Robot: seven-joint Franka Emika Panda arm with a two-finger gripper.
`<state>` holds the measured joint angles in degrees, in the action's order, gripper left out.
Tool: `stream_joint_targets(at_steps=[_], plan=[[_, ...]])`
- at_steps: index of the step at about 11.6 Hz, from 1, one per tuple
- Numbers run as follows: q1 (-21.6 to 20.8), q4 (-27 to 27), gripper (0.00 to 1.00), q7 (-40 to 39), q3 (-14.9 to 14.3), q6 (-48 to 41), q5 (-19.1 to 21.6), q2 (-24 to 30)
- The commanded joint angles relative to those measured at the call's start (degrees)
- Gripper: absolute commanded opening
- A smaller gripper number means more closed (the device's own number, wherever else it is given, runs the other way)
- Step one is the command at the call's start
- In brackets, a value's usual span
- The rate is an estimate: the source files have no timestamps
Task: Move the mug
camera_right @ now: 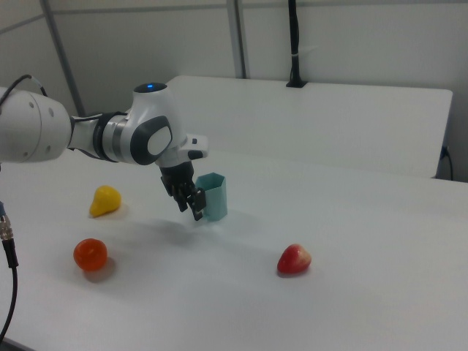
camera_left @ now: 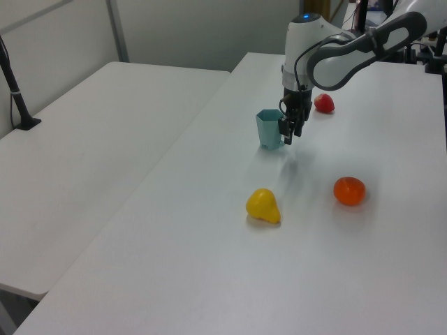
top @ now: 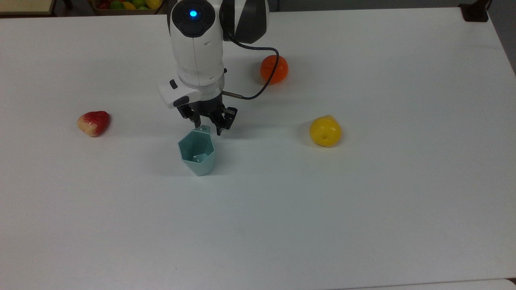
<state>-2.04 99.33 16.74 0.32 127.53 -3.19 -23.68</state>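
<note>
1. Evidently the task was near its end: the mug [top: 196, 152] stood upright on the white table [top: 363, 209], roughly mid-table and toward the top view's left, with nothing gripping it.
2. Nearest the top view's bottom edge lay a broad bare stretch of table, the best open room for any further slide of the mug.
3. Just beyond the mug, the gripper [top: 208, 121] hung with its fingers parted to a moderate gap and holding nothing, straddling the small tab handle [top: 202, 129] without visibly clamping it.
4. What remained, as a judgement, was only for the arm to lift clear without catching that tab and tipping the cup.
5. To either side at about the same depth sat the red fruit [top: 94, 123], well apart toward the top view's left, and the yellow fruit [top: 325, 131], well apart toward the top view's right.
6. Farther back, the orange fruit [top: 274, 69] rested near the arm's cable [top: 258, 90], so a retreat in that direction had less room.
7. Every table edge was well away from the mug, so a fall off the table looked unlikely.
</note>
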Motion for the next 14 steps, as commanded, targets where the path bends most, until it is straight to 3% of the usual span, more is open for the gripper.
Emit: stream_joint_targets(at_steps=[1,3,6,8,10,14], plan=[[-0.7,-2.6,0.82,1.6,-0.6,-5.4,-0.6,2.4],[-0.2,-2.6,1.0,1.0,-0.7,-13.0,-0.5,8.4],[0.9,-2.6,1.0,-2.8,-1.0,-24.1,0.5,20.1],[4.5,-2.6,1.0,-6.3,-1.2,-28.6,3.0,26.4],[7.6,-3.0,1.0,-11.5,-1.2,-32.4,5.2,28.7],[7.4,-4.1,1.0,-9.8,-0.9,-32.3,4.9,27.7]])
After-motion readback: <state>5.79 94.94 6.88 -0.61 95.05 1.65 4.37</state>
